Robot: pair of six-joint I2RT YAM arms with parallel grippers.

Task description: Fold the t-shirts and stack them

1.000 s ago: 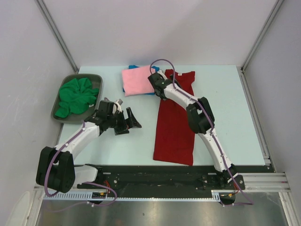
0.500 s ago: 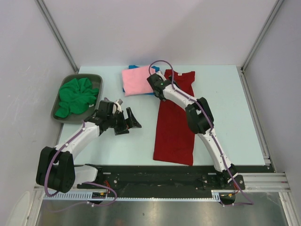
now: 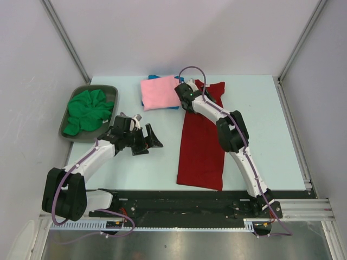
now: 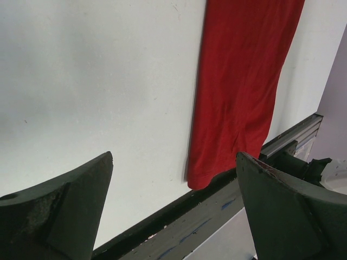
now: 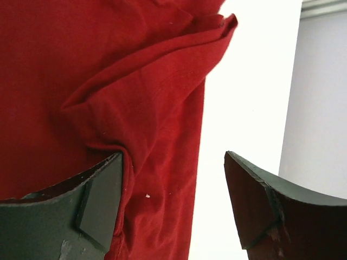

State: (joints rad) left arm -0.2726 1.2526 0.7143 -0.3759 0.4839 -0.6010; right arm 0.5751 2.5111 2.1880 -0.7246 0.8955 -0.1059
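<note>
The right gripper [image 3: 185, 92] [image 5: 172, 157] is down at the right edge of the dark red t-shirt [image 3: 200, 146], near its far right corner, jaws apart but not wide. In its wrist view one finger [image 5: 81, 206] rests on the cloth with a ridge of fabric bunched against it, the other [image 5: 260, 195] stands over bare table [image 3: 260, 119], and the shirt's edge runs up between them. From that corner the shirt stretches back toward the arm bases as a long narrow strip, its long axis running far to near, so the likely next move is to pinch here and carry the far end along that axis. The left gripper [image 3: 146, 138] [image 4: 173, 157] hangs wide open and empty over the table, well to the left of the strip, so the right arm is much the nearer. Just left of the right gripper lies a folded pink t-shirt [image 3: 158, 93] with a blue one [image 3: 153, 76] peeking out beneath it; a green t-shirt [image 3: 87, 111] sits crumpled in the grey tray [image 3: 100, 86].
</note>
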